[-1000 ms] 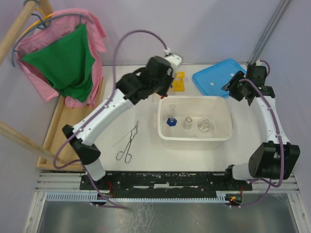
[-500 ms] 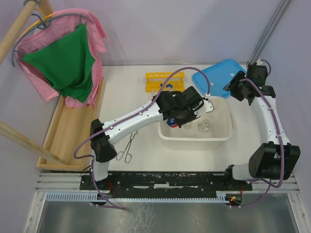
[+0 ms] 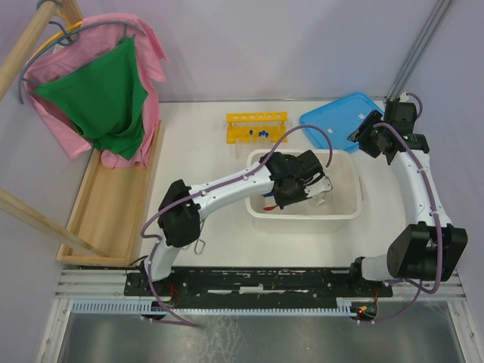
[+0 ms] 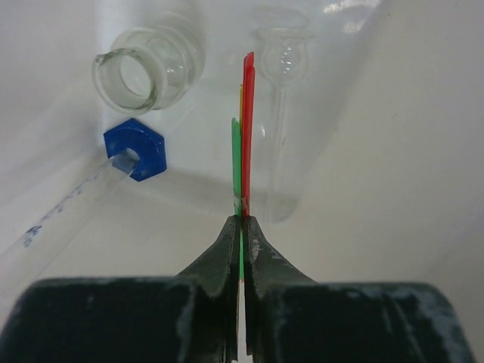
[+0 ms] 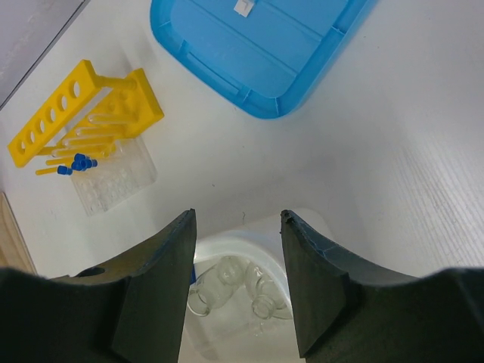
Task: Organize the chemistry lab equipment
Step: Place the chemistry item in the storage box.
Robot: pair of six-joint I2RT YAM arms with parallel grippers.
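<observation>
My left gripper (image 4: 242, 219) is shut on a thin red rod (image 4: 248, 113) with a thin green one pressed against it, held low inside the white tub (image 3: 344, 215). Below the rods lie a glass flask (image 4: 147, 72), a round-bottomed flask (image 4: 283, 57) and a clear tube on a blue hexagonal base (image 4: 134, 147). The yellow test-tube rack (image 3: 257, 125) lies behind the tub with blue-capped tubes (image 5: 79, 162) beside it. My right gripper (image 5: 237, 219) hangs open and empty above the tub's far right corner, by the blue lid (image 3: 340, 117).
The left arm (image 3: 227, 181) crosses the tub's left rim and hides most of the metal tongs; one handle loop (image 3: 200, 246) shows. A wooden tray (image 3: 113, 204) runs along the table's left edge, with pink and green cloth (image 3: 102, 98) hanging above it.
My left arm has swung from over the yellow rack forward and right, down into the tub, with the rods in its grip. The right arm has stayed put.
</observation>
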